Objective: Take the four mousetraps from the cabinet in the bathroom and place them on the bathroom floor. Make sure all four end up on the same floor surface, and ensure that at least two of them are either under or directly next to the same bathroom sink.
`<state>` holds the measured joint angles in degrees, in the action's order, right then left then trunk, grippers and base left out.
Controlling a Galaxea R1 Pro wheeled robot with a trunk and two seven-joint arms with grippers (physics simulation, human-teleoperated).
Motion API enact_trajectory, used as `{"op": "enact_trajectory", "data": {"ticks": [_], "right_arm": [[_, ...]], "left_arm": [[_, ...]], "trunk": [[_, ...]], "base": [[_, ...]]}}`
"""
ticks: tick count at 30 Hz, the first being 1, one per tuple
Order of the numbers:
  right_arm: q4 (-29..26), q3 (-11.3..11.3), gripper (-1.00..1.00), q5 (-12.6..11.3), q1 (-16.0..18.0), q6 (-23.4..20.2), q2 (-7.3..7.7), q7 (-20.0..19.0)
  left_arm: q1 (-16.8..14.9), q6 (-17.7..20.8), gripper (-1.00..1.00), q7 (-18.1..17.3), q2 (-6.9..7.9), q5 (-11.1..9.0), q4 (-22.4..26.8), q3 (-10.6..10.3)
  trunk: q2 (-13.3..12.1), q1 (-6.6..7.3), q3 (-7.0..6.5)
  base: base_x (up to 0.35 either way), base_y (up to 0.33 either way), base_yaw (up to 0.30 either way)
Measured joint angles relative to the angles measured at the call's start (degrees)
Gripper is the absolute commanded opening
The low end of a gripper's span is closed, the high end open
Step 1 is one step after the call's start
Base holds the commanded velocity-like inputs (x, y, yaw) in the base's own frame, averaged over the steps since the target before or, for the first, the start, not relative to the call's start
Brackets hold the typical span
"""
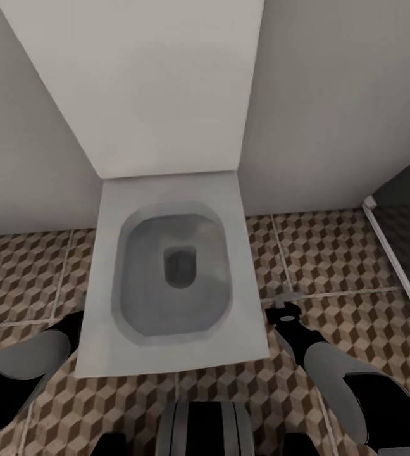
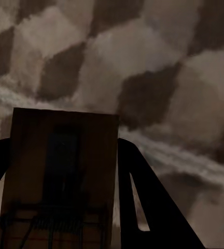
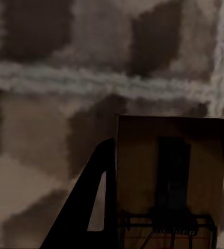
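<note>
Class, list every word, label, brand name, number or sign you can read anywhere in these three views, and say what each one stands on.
None: no readable text in any view.
Toilet and its raised lid: plain white, no brand mark.
Mousetrap in the left gripper: bare brown wood, no lettering visible.
Mousetrap in the right gripper: the same, no print visible.
Floor tiles: cube pattern only.

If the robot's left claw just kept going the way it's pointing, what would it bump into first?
Probably the cube-patterned floor tile. The left gripper holds a mousetrap in its jaws, and the trap's far edge would likely touch down first, though the distance is unclear.
</note>
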<state>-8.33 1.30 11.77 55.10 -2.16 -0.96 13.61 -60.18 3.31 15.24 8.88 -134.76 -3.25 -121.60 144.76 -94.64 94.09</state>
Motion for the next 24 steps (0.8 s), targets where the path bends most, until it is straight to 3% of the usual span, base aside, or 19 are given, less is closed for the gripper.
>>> {"op": "enact_trajectory", "data": {"ticks": [24], "right_arm": [[-0.1,0.0,-1.00,0.0,0.0,0.0,-0.22,0.0]], "left_arm": [[0.0,0.0,-1.00,-0.3,-0.26,0.0,0.0,0.0]], "trunk": [[0.0,0.00,0.80]], "base": [[0.000,0.000,0.013]]}}
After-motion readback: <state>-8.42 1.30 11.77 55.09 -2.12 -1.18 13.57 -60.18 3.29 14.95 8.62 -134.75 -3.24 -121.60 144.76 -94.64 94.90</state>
